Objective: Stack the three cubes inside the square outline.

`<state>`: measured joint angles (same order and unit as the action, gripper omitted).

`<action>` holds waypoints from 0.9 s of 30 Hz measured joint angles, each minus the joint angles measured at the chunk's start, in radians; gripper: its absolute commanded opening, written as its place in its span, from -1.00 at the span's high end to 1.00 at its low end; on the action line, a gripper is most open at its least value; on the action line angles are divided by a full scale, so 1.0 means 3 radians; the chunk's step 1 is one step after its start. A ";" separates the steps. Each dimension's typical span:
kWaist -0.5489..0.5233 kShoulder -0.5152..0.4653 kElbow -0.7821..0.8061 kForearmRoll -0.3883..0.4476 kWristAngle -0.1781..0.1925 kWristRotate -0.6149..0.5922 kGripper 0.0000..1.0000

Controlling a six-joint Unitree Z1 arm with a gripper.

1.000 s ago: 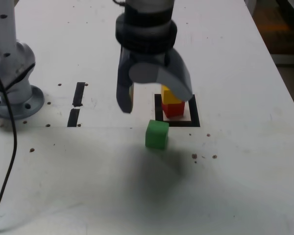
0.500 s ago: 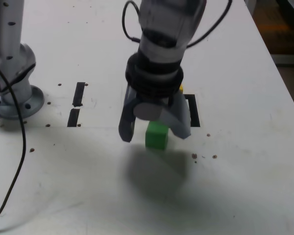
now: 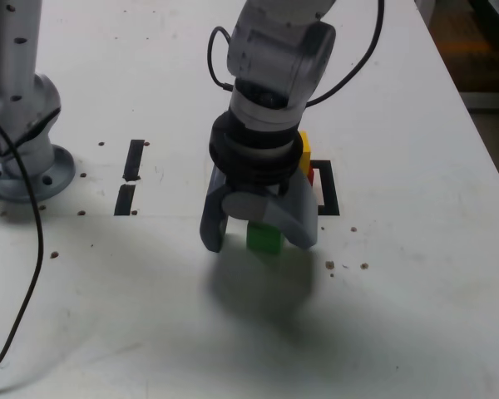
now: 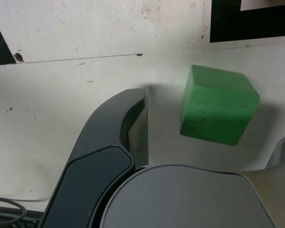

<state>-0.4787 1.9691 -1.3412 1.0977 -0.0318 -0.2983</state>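
Centre the wide-open, empty gripper [image 3: 258,243] over the green cube [image 3: 264,238], which sits outside the square outline [image 3: 333,209], near its corner; finger height is apparently low. Close squarely.

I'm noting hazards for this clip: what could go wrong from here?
The green cube sits turned between the open fingers of the gripper, so closing might twist it or grip it off-square.

The yellow cube rests on the red cube right behind the gripper in the exterior view; a careless swing that way could topple it.
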 measured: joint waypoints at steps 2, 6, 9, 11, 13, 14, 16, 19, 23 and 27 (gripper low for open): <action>0.0000 0.0003 0.0016 -0.0014 0.0017 0.0003 -0.84; 0.0000 0.0011 0.0067 -0.0019 0.0023 0.0006 -0.72; 0.0000 0.0015 0.0100 -0.0041 0.0023 0.0006 -0.61; 0.0000 0.0015 0.0117 -0.0057 0.0023 0.0006 -0.54; 0.0000 0.0015 0.0121 -0.0078 0.0023 0.0006 -0.49; 0.0000 0.0015 0.0125 -0.0092 0.0023 0.0006 -0.47; 0.0000 0.0015 0.0132 -0.0122 0.0023 0.0003 -0.45; 0.0000 0.0015 0.0140 -0.0168 0.0022 0.0002 -0.38; 0.0000 0.0022 0.0143 -0.0215 0.0023 -0.0014 -0.16; 0.0000 0.0050 0.0157 -0.0226 0.0026 -0.0035 0.21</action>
<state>-0.4787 1.9840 -1.2940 1.0300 -0.0240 -0.3087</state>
